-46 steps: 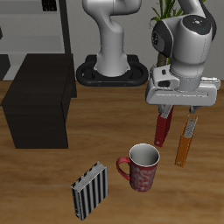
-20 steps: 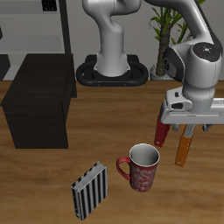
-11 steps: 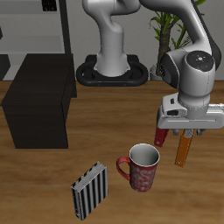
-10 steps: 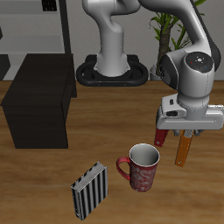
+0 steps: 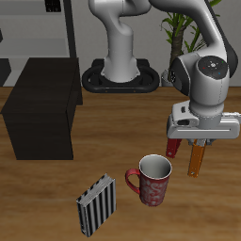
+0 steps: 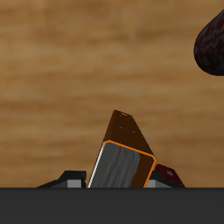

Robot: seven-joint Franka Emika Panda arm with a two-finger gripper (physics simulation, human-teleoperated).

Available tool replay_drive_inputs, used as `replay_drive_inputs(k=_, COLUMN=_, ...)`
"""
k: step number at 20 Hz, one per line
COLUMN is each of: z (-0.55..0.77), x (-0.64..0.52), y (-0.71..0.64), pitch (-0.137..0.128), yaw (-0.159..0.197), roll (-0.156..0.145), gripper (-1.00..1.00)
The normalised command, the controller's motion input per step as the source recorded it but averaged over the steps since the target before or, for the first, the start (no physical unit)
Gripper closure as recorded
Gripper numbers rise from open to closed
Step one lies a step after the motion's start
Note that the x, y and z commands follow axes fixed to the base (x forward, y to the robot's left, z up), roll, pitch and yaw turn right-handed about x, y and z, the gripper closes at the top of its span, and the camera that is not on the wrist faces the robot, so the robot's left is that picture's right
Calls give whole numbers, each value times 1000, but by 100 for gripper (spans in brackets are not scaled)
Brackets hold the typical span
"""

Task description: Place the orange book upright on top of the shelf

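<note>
gripper [image 5: 198, 141] poised over the orange book [image 5: 197, 158]
grasp step: fingers straddle its top, grip unclear; next, close firmly, lift, carry to the shelf [image 5: 42, 104].

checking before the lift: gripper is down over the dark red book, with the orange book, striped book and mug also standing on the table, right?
Not quite. The gripper is down over the orange book, not the dark red book beside it; the wrist view shows the orange book between the fingers. The striped book and mug stand on the table as you said.
</note>
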Motion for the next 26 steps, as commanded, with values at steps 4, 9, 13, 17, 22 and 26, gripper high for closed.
replay_drive_inputs(k=4, z=450, x=-217, y=-2, pitch=-20, yaw=15, roll=49, gripper=100)
replay_drive_inputs(k=9, z=695, x=-300, y=-96, pitch=26, yaw=32, roll=62, gripper=100)
replay_drive_inputs(k=13, z=534, x=-211, y=-120, pitch=-2, yaw=23, roll=43, gripper=100)
replay_drive_inputs(k=17, z=752, x=-307, y=-254, pitch=-5, yaw=32, roll=47, gripper=100)
replay_drive_inputs(k=22, z=725, x=-313, y=-258, pitch=-62, yaw=19, roll=27, gripper=100)
replay_drive_inputs(k=26, z=576, x=-314, y=-326, pitch=-26, yaw=14, roll=16, gripper=100)
